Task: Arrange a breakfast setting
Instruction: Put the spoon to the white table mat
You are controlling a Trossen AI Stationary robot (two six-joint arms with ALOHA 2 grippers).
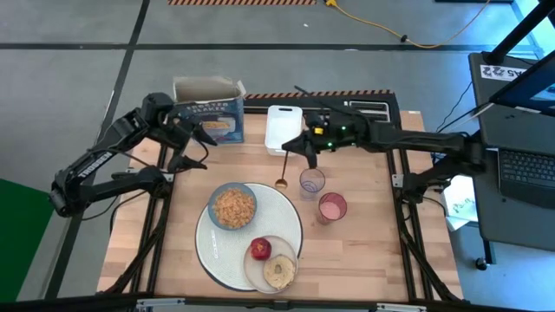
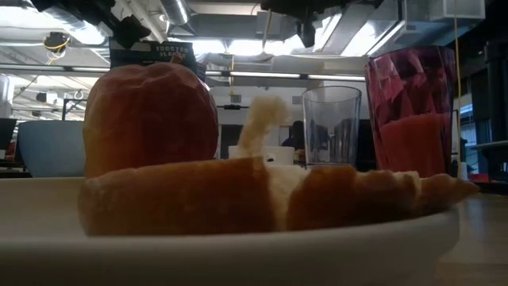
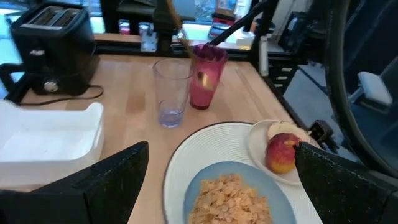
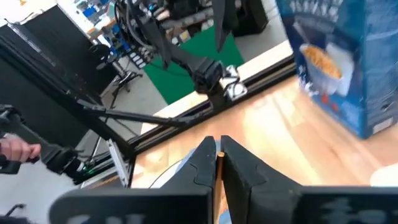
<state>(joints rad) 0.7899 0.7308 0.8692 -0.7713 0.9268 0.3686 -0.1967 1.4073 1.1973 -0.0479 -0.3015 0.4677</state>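
Observation:
My right gripper (image 1: 305,149) is over the table's middle, shut on a gold-coloured metal spoon (image 1: 284,172) whose bowl end (image 1: 281,183) is near the big white plate's far rim (image 1: 286,201). On that plate sit a blue bowl of cereal (image 1: 232,207) and a small cream plate (image 1: 289,253) with a red apple (image 1: 259,250) and a bread round (image 1: 279,272). A clear tinted cup (image 1: 311,182) and a pink cup (image 1: 332,208) stand to the right. My left gripper (image 1: 199,147) is open and empty at the far left, beside the cereal box. My right gripper pinches the spoon's thin handle (image 4: 218,157) between its two fingers, near the handle's upper end. The fingers point mostly sideways, tilted slightly down. The spoon hangs below them, slanting toward the table's left and near side; whether its bowl end touches the table I cannot tell.
A blue cereal box (image 1: 209,113) stands at the far left, a white rectangular tray (image 1: 284,128) at the far middle and a black toaster (image 3: 53,31) behind my right arm. Bare wood lies right of the cups (image 1: 373,225) and left of the plate (image 1: 160,234).

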